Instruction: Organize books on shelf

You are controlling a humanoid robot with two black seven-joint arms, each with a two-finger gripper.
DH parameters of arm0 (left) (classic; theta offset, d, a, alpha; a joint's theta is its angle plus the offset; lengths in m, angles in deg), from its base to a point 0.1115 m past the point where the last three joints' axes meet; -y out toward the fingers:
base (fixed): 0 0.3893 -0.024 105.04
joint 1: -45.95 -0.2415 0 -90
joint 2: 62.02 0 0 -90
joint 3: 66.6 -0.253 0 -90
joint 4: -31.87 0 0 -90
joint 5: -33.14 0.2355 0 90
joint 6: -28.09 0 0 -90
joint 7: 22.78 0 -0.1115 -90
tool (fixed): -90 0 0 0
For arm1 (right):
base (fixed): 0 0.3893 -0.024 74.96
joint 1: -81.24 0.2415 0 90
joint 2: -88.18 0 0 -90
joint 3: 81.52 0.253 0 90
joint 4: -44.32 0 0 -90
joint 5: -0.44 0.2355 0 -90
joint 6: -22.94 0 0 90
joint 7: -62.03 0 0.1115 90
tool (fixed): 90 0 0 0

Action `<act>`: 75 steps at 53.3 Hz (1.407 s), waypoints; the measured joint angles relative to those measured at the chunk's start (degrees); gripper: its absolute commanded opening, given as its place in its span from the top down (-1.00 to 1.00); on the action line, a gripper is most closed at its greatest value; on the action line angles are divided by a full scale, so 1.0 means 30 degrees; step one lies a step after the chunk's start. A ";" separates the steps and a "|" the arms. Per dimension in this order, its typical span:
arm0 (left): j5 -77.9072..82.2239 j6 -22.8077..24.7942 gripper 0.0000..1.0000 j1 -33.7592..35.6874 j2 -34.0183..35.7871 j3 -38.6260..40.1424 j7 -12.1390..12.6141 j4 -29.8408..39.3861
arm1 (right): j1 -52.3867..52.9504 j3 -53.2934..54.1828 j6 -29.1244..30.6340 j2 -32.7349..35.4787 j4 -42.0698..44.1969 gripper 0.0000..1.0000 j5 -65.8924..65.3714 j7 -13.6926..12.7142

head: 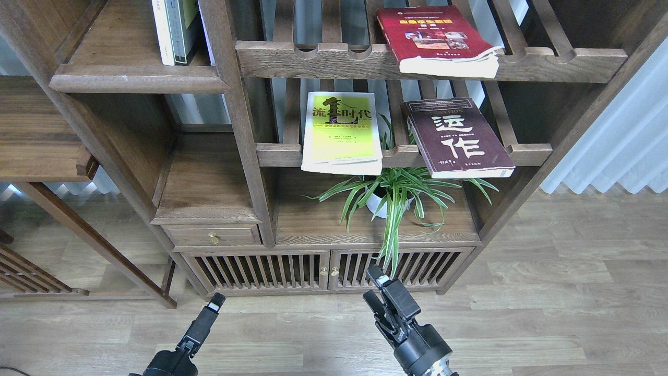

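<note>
Three books lie flat on slatted racks. The red book (436,39) with a yellow title hangs over the upper rack's front rail. On the lower rack rest the yellow-green book (342,133) and, to its right, the dark maroon book (456,138) with big white characters. The shelf (138,78), a solid dark-brown board with a rounded lip, is at the upper left. Both grippers hang low over the floor, far below the books. My left gripper (216,301) shows edge-on as one thin dark piece. My right gripper (371,286) holds nothing, its fingers apart.
Three upright books (175,31) stand at the right end of the shelf. A spider plant in a white pot (389,201) sits on the cabinet top under the lower rack. A drawer (211,236) and slatted cabinet doors (326,269) face the grippers.
</note>
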 measured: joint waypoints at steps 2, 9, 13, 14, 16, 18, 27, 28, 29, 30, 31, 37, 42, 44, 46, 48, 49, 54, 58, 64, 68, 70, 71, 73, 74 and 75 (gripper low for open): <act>0.0003 0.0000 -1.00 0.0049 0.0017 0.0005 0.0032 -0.0017 | -0.0017 0.0093 0.0104 -0.0004 -0.0004 -0.98 0.0000 0.0005; 0.0004 0.0000 -1.00 0.0178 0.0044 0.0022 0.0592 -0.0014 | -0.0040 0.0313 0.0412 -0.0008 -0.0008 -0.98 -0.0013 0.0022; 0.0003 0.0000 -1.00 0.0189 0.0033 0.0055 0.0829 0.0001 | -0.0036 0.0403 0.0473 -0.0008 -0.0008 -0.98 -0.0024 0.0030; 0.0003 0.0000 -1.00 0.0189 0.0027 0.0071 0.0842 -0.0006 | -0.0021 0.0418 0.0494 -0.0008 -0.0006 -0.98 -0.0026 0.0036; 0.0004 0.0000 -1.00 0.0191 0.0013 0.0103 0.0860 -0.0053 | 0.0032 0.0436 0.0573 -0.0008 0.0026 -0.98 -0.0031 0.0046; 0.0004 0.0000 -1.00 0.0191 0.0002 0.0137 0.0871 -0.0176 | 0.0193 0.0468 0.1124 -0.0009 0.0213 -0.98 -0.0050 0.0056; 0.0003 0.0000 -1.00 0.0179 -0.0049 0.0149 0.0846 -0.0212 | 0.0555 0.0235 0.1574 -0.0009 0.1397 -0.98 -0.0089 0.0053; 0.0003 0.0000 -1.00 0.0178 -0.0070 0.0149 0.0839 -0.0212 | 0.0637 0.0187 0.1591 -0.0009 0.1614 -0.98 -0.0098 0.0053; 0.0004 0.0000 -1.00 0.0177 -0.0109 0.0149 0.0832 -0.0214 | 0.0699 0.0154 0.1603 -0.0009 0.1780 -0.98 -0.0100 0.0054; 0.0004 0.0000 -1.00 0.0176 -0.0146 0.0149 0.0829 -0.0215 | 0.0763 0.0122 0.1609 -0.0008 0.1946 -0.98 -0.0101 0.0058; 0.0005 0.0000 -1.00 0.0170 -0.0202 0.0149 0.0821 -0.0215 | 0.0847 0.0084 0.1613 -0.0007 0.2164 -0.98 -0.0106 0.0057; 0.0044 0.0000 -1.00 0.0148 -0.0482 0.0027 0.0809 -0.0239 | 0.1227 0.0014 0.1621 -0.0007 0.3159 -0.98 -0.0128 0.0056; 0.0053 0.0000 -1.00 0.0145 -0.0626 0.0050 0.0829 -0.0246 | 0.1364 0.0200 0.1622 -0.0006 0.3434 -0.98 -0.0097 0.0059; 0.0054 0.0000 -1.00 0.0145 -0.0655 0.0122 0.0851 -0.0256 | 0.1380 0.0241 0.1623 -0.0006 0.3451 -0.98 -0.0071 0.0057; 0.0053 0.0000 -1.00 0.0130 -0.0667 0.0208 0.0860 -0.0265 | 0.1391 0.0248 0.1623 -0.0007 0.3454 -0.98 -0.0054 0.0056; 0.0053 0.0000 -1.00 0.0100 -0.0669 0.0281 0.0864 -0.0271 | 0.1394 0.0238 0.1623 -0.0006 0.3455 -0.98 -0.0049 0.0058; 0.0052 0.0000 -1.00 0.0080 -0.0671 0.0314 0.0864 -0.0272 | 0.1400 0.0212 0.1623 -0.0005 0.3458 -0.98 -0.0049 0.0058; 0.0035 0.0000 -1.00 0.0016 -0.0691 0.0376 0.0864 -0.0274 | 0.1489 0.0009 0.1624 -0.0007 0.3465 -0.98 -0.0068 0.0054; 0.0013 0.0000 -1.00 -0.0014 -0.0691 0.0390 0.0865 -0.0274 | 0.1753 -0.0171 0.1624 -0.0005 0.3418 -0.98 -0.0114 0.0057; 0.0008 0.0000 -1.00 0.0017 -0.0694 0.0414 0.0870 -0.0274 | 0.2339 -0.0498 0.1624 0.0248 0.3297 -0.98 -0.0131 0.0027; 0.0008 0.0000 -1.00 0.0109 -0.0707 0.0552 0.0871 -0.0274 | 0.2629 -0.0576 0.1624 0.0442 0.2988 -0.98 -0.0100 -0.0014; 0.0008 0.0000 -1.00 0.0096 -0.0708 0.0620 0.0873 -0.0274 | 0.2796 -0.0573 0.1624 0.0427 0.2988 -0.98 -0.0088 0.0009; 0.0009 0.0000 -1.00 0.0087 -0.0708 0.0671 0.0875 -0.0275 | 0.2968 -0.0555 0.1623 0.0401 0.2992 -0.98 -0.0067 0.0050; 0.0007 0.0000 -1.00 0.0007 -0.0704 0.1094 0.0874 -0.0274 | 0.3914 -0.0401 0.1627 0.0213 0.3013 -0.98 0.0010 0.0246; 0.0007 0.0000 -1.00 -0.0001 -0.0702 0.1117 0.0874 -0.0274 | 0.3987 -0.0395 0.1627 0.0193 0.3020 -0.98 0.0011 0.0262; 0.0007 0.0000 -1.00 -0.0011 -0.0698 0.1152 0.0874 -0.0275 | 0.4132 -0.0390 0.1627 0.0167 0.3039 -0.98 0.0009 0.0269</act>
